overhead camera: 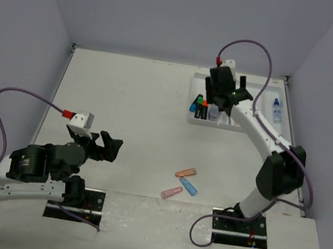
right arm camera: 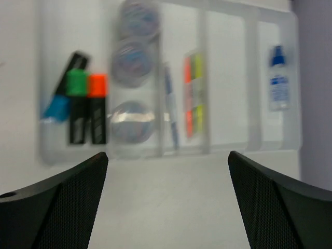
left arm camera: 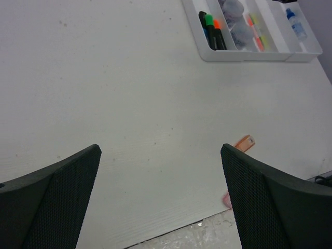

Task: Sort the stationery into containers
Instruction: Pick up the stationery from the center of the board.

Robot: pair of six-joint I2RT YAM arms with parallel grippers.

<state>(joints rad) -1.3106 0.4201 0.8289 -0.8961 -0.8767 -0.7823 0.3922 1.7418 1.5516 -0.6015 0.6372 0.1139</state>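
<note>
Both stand apart and empty, left pincer [left arm camera: 161,151] and right pincer [right arm camera: 167,155] — the three capsules [overhead camera: 188,185] near the table's [overhead camera: 127,93] near edge look light, stiff, slippery, best pinched across the middle

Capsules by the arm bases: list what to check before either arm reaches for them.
1. Left claw open and empty: ok.
2. Right claw open and empty: ok.
3. Everything sorted: not ok; orange capsule, blue capsule and pink capsule lie outside the tray.
4. Capsules far enough apart to grip singly: cannot tell; orange and blue lie close together.
5. Free compartment: ok; the one beside the bottle looks empty.
</note>
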